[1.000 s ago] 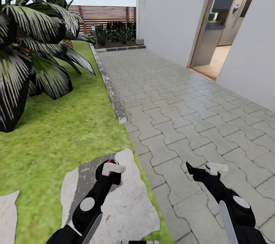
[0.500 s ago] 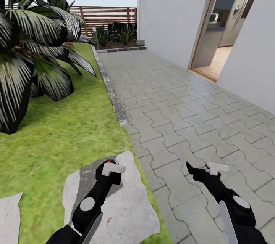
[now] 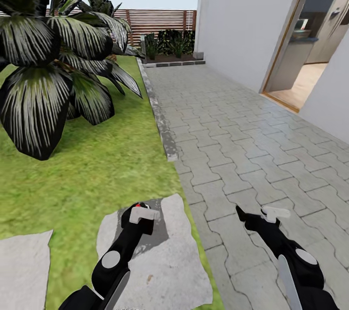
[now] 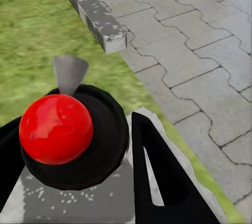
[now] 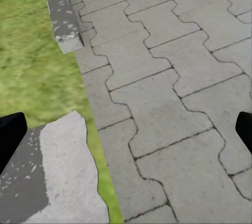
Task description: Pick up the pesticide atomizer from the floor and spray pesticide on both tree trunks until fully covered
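head view, robot beside the stone kerb that separates lawn from paved path. left pincer hangs over a pale stepping stone set in the lawn just left of the kerb line; in the left wrist view the pincer is closed around a dark rounded body with a red ball on top, whose identity cannot be told. right pincer hangs over the path, right of the kerb; in the right wrist view its dark fingertips sit at opposite edges, jaws spread wide and holding nothing. a short palm stands on the lawn left of the kerb. slatted fence and planter bed lie past the kerb's far end; house wall with open doorway borders the path on the right.
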{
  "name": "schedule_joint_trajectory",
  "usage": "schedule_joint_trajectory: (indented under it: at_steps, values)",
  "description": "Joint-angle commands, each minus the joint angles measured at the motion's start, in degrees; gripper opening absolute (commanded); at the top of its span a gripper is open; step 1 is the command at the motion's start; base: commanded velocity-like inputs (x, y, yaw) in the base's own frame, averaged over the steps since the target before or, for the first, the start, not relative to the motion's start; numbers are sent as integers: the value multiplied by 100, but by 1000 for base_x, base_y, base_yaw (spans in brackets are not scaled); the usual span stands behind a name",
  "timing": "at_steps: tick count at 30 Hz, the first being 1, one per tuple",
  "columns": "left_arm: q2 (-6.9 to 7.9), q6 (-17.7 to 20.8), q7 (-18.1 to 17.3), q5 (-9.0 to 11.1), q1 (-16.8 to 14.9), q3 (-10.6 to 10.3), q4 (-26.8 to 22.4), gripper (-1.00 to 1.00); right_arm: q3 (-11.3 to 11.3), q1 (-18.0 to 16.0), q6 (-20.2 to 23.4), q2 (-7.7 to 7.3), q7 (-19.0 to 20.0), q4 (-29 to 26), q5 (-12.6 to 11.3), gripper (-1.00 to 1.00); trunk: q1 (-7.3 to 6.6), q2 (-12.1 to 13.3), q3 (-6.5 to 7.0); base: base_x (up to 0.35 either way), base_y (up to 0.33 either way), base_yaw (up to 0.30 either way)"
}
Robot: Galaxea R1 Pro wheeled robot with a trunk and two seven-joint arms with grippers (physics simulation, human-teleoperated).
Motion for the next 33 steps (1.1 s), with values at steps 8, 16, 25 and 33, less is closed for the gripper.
schedule_joint_trajectory:
  at_steps: [8,16,25,33]
  values:
    - [6,19,73,42,-9,-21,-6,-100,-17,-2,38,6,20,-8,-54,100,-177,320,140,0,0,279]
    - [-2,18,74,42,-11,-21,-6,-100,-17,-2,38,6,20,-8,-54,100,-353,641,283,0,0,281]
    - [-10,16,74,42,-11,-21,-4,-100,-17,-2,38,6,20,-8,-54,100,-551,1002,445,0,0,281]
    - [-11,16,74,42,-12,-26,-6,-100,-17,-2,38,6,20,-8,-54,100,-726,1323,588,0,0,282]
